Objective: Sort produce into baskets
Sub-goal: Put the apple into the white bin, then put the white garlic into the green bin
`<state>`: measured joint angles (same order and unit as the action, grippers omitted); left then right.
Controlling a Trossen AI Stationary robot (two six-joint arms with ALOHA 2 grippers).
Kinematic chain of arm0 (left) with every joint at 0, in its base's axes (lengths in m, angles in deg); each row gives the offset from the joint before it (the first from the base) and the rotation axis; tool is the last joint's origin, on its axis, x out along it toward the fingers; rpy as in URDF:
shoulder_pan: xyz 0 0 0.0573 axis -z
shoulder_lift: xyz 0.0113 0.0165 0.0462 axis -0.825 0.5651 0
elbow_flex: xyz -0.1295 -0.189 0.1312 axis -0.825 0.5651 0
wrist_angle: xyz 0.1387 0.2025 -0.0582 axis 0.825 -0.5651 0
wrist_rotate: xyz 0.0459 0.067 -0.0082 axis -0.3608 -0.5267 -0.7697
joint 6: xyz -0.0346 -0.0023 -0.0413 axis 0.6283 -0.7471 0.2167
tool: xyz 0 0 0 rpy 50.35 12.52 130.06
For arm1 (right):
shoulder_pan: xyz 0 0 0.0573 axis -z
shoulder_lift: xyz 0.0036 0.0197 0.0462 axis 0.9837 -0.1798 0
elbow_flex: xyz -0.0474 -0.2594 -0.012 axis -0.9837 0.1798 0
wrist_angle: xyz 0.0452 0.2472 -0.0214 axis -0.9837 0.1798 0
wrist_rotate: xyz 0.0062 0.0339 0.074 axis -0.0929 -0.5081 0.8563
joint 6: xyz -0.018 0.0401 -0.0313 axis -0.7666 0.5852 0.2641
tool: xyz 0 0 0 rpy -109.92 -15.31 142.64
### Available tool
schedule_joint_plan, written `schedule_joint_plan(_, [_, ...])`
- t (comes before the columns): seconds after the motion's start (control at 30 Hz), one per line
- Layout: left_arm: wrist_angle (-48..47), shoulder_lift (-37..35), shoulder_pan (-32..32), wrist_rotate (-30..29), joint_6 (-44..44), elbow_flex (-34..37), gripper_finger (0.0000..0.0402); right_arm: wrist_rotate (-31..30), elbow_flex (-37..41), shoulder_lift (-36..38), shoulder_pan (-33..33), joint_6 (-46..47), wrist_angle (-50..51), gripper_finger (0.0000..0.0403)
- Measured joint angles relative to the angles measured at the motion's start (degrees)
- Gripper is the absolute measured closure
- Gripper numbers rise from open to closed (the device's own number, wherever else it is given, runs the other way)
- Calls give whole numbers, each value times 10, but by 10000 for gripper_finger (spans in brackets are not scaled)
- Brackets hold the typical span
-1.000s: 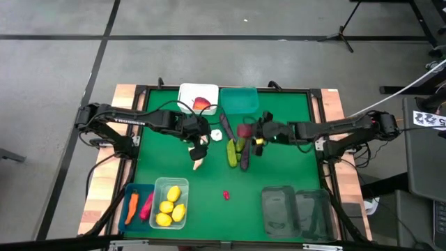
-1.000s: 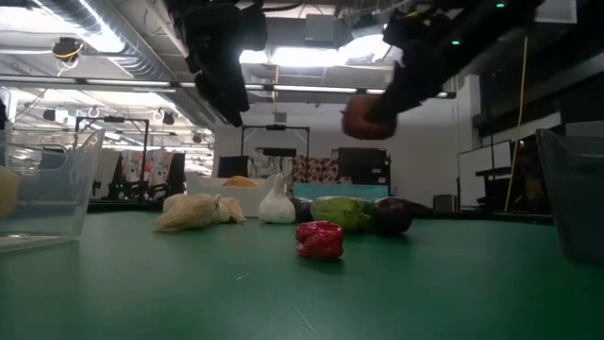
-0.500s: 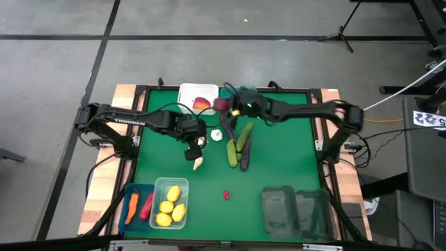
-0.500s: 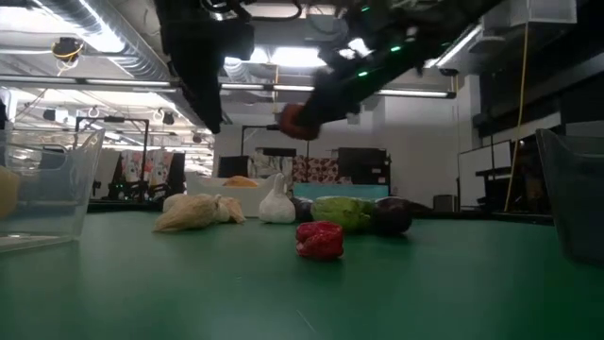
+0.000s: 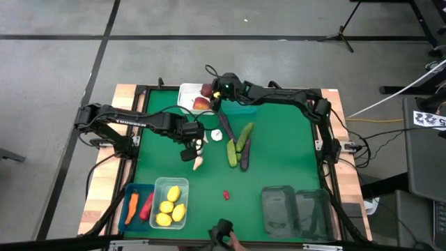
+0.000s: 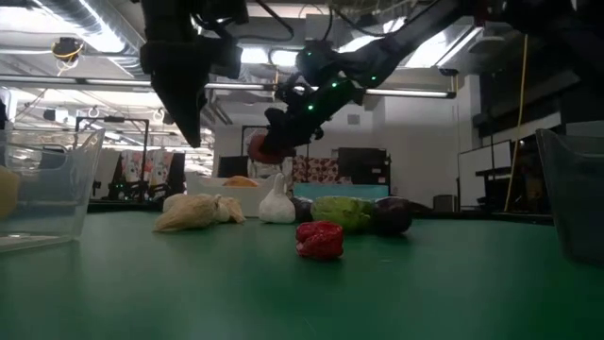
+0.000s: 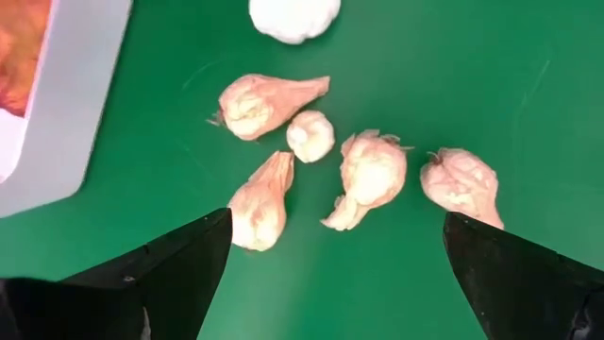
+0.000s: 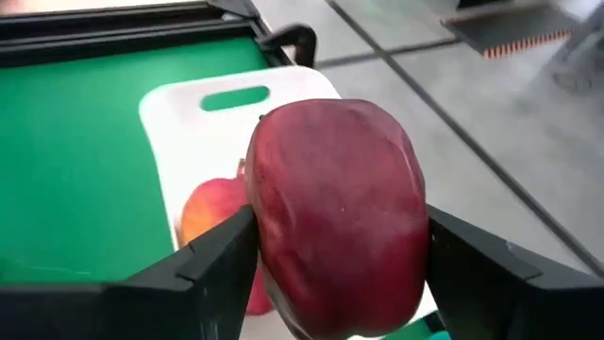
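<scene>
Since a second ago your right gripper (image 5: pixel 211 91) has been swinging from the table's middle to the white basket (image 5: pixel 187 96), clasping a red apple (image 8: pixel 335 217). Your left gripper (image 5: pixel 189 145) is hovering, fingers spread, over the garlic (image 7: pixel 368 175). Be lowering the apple beside the one already inside; cucumbers (image 5: pixel 237 145) and an eggplant (image 5: pixel 245 159) are lying clear, to the right.

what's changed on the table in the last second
The right gripper carried the red apple from above the cucumbers across to the white bin, where another apple already lies; it is still gripped. The left gripper eased down, open, over the garlic. The produce on the mat stayed put.
</scene>
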<state>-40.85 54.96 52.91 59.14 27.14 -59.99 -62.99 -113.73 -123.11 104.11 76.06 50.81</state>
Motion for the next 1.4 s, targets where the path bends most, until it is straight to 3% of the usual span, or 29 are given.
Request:
schedule_joint_plan(0.23, [2, 0, -1, -8, 3, 0, 23, 22, -32, -7, 7, -10, 56, 133])
schedule_joint_plan(0.57, [6, 0, -1, -9, -9, 0, 23, 19, -37, -6, 8, -37, 54, 47])
schedule_joint_plan(0.73, [9, 0, -1, -9, -12, 10, 23, 44, -36, 4, 12, -59, 112, 32])
schedule_joint_plan(0.93, [18, 0, -1, -35, -46, 72, 23, 63, -36, 85, 11, -119, 267, 39])
schedule_joint_plan(1.17, [121, 1, -42, -75, -90, 126, 23, 84, -36, 208, 0, -119, 428, 43])
schedule_joint_plan(1.3, [143, 1, -62, -76, -141, 126, 23, 87, -36, 270, -18, -119, 493, 43])
schedule_joint_plan(1.4, [135, 1, -80, -32, -184, 126, 23, 84, -36, 312, -33, -112, 536, 43])
